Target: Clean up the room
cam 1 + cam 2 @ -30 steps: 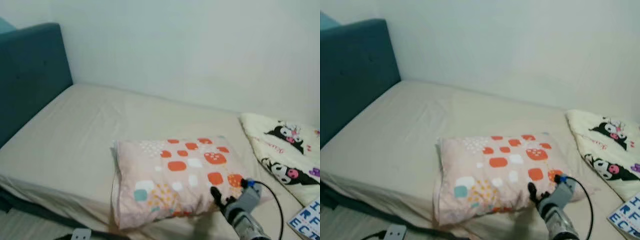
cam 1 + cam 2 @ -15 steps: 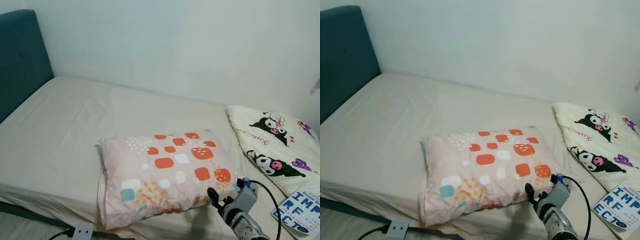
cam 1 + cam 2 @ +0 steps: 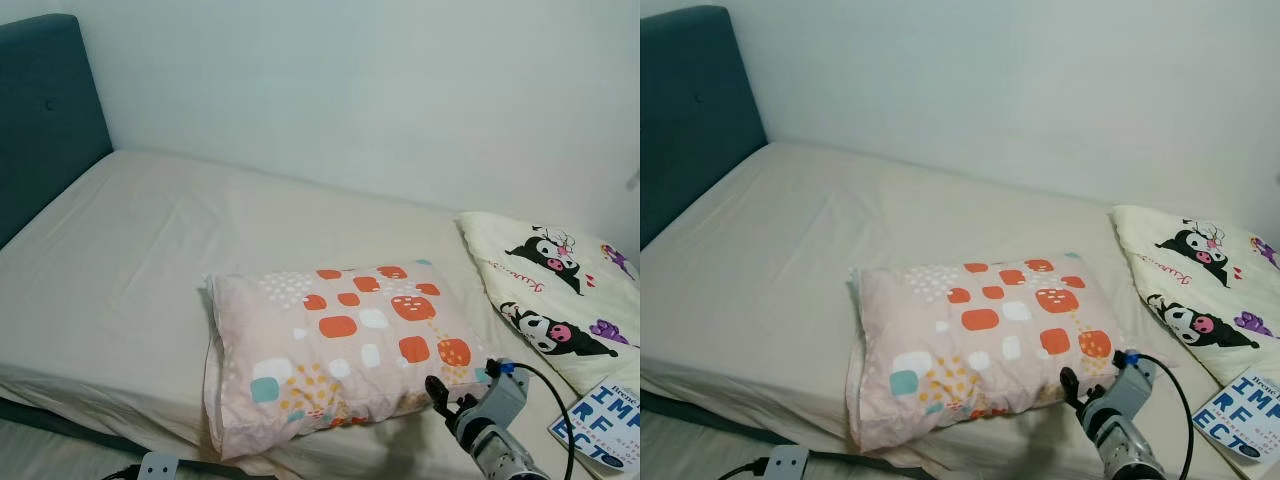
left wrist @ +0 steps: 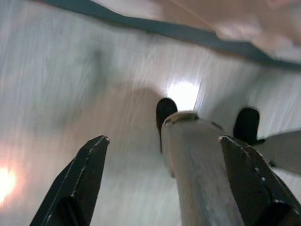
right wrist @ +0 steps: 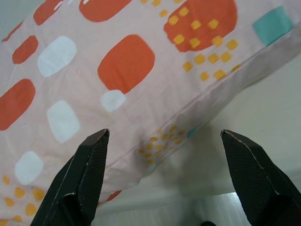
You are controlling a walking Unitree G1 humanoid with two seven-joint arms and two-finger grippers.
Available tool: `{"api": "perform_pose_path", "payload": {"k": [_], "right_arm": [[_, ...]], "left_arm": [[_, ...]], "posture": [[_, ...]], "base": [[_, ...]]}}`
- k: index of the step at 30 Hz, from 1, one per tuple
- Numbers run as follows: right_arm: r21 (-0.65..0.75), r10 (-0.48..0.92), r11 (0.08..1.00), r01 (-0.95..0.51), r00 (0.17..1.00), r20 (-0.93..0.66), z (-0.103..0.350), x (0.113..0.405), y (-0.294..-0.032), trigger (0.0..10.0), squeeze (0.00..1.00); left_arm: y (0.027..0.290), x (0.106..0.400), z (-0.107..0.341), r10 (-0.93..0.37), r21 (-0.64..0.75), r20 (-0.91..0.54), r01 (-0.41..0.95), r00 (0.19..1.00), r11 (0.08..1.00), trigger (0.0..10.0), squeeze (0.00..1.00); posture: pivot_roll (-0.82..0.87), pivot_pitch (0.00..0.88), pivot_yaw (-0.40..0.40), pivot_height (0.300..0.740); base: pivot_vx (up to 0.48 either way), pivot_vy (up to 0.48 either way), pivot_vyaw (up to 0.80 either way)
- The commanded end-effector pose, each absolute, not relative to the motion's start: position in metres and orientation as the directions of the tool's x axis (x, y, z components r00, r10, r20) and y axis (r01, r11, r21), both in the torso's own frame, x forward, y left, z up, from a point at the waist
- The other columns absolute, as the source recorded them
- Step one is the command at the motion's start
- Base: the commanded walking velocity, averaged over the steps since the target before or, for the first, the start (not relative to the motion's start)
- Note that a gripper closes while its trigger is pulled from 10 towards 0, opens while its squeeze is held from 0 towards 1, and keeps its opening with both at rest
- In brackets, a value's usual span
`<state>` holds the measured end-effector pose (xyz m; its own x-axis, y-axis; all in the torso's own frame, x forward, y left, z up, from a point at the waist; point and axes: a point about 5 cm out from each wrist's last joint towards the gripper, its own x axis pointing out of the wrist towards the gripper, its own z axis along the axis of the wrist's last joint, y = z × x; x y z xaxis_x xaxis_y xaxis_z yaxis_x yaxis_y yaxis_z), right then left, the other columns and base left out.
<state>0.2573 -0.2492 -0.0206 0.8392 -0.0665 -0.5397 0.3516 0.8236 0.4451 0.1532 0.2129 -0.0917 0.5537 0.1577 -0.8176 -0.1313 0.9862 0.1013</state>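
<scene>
I see the pillow [image 3: 340,350] lying flat in the lower middle of the frame, on the bed [image 3: 130,270] near its front edge. It is pale pink, printed with orange, white and teal rounded squares plus clusters of small yellow dots. My right gripper [image 5: 164,181] sits at the lower right, fingers spread wide just before the pillow's corner, gripping nothing. My left gripper [image 4: 162,181] hangs over the floor [image 4: 70,84], fingers apart. At the right edge, a cartoon-print blanket [image 3: 560,300] lies beside a book [image 3: 600,425] reading "IMP", "RF" and "EC" in blue letters.
</scene>
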Motion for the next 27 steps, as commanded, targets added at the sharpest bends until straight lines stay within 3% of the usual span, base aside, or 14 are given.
{"api": "perform_pose_path", "payload": {"k": [1,6,27], "right_arm": [[0.449,-0.086,0.813,0.371,0.839,-0.538,-0.018,0.258,-0.256,10.0,0.0],[0.461,-0.102,0.805,0.373,0.854,-0.511,-0.011,0.262,-0.265,10.0,0.0],[0.551,-0.146,0.739,0.389,0.89,-0.432,0.005,0.264,-0.291,10.0,0.0]], "left_arm": [[0.218,0.155,-0.09,0.181,0.1,-0.808,-0.172,0.561,0.98,10.0,0.0],[0.225,0.161,-0.085,0.218,0.073,-0.781,-0.262,0.585,0.962,10.0,0.0],[0.235,0.177,-0.073,0.27,0.0,-0.698,-0.377,0.663,0.926,10.0,0.0]], "posture": [[0.03,0.0,-0.145,0.725],[0.02,0.0,-0.148,0.71],[0.01,0.0,-0.175,0.64]], "base": [[0.0,0.0,0.0],[0.0,0.0,0.0],[0.0,0.0,0.0]]}}
